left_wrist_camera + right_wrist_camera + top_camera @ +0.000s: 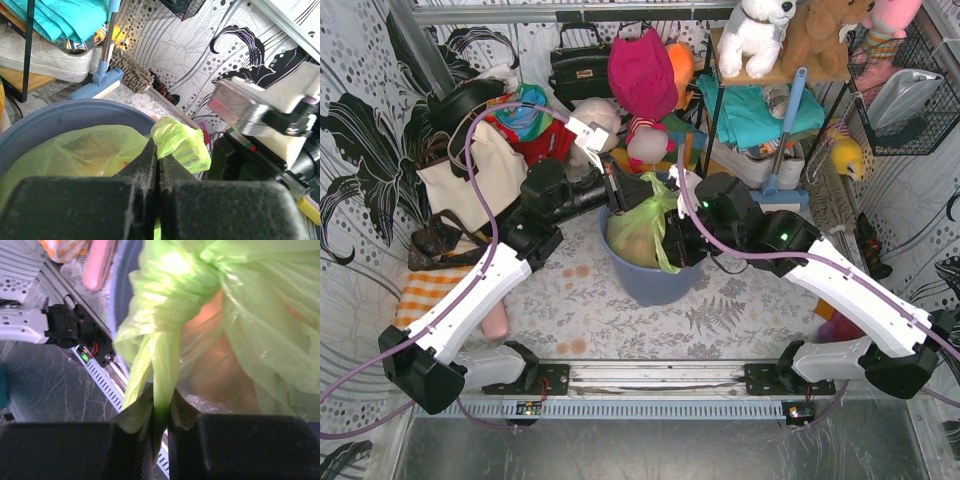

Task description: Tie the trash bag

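The light-green trash bag [642, 222] sits in the round blue-grey bin [650, 282] at mid table, with brown paper showing through it. My left gripper [620, 195] is at the bag's top left. In the left wrist view it [158, 150] is shut on a bunched flap of the bag [181, 140], above the bin's rim [65, 111]. My right gripper [678, 246] is at the bag's right side. In the right wrist view it [161, 402] is shut on a twisted strand [167, 355] that hangs from a gathered bunch of the trash bag [240, 315].
A cream tote bag [470, 172] leans at the back left. A shelf with plush toys [790, 40] and a blue-handled brush [786, 130] stands behind the bin. A wire basket [905, 95] hangs at the right. An orange checked cloth [420, 290] lies at the left.
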Controlling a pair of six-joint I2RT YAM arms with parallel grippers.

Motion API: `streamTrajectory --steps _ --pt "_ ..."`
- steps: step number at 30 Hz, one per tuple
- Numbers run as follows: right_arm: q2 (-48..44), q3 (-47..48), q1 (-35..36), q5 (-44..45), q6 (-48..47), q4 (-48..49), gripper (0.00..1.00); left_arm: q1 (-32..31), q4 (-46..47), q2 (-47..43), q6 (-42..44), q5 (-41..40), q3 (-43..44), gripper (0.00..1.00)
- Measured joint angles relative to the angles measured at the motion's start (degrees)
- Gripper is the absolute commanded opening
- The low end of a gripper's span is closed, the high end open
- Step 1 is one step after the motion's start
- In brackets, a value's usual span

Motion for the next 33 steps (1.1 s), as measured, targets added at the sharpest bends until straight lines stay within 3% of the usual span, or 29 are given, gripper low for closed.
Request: streamTrajectory --steps 6,17,33 --pt "-3.06 -1.03 0.00 -5.66 0.02 0.17 0.00 0.00 0.00 0.00 0.02 -0.02 0.00 0.07" --pt "-3.91 -2.91 0.00 -15.80 0.02 2.47 0.00 0.00 -0.17 0.48 0.85 -1.90 0.13 0.07" --pt "-5.46 -11.08 -0.59 -31.34 0.26 14.82 0.00 -0.48 -6.34 11.15 9.49 -20.39 13.11 0.07"
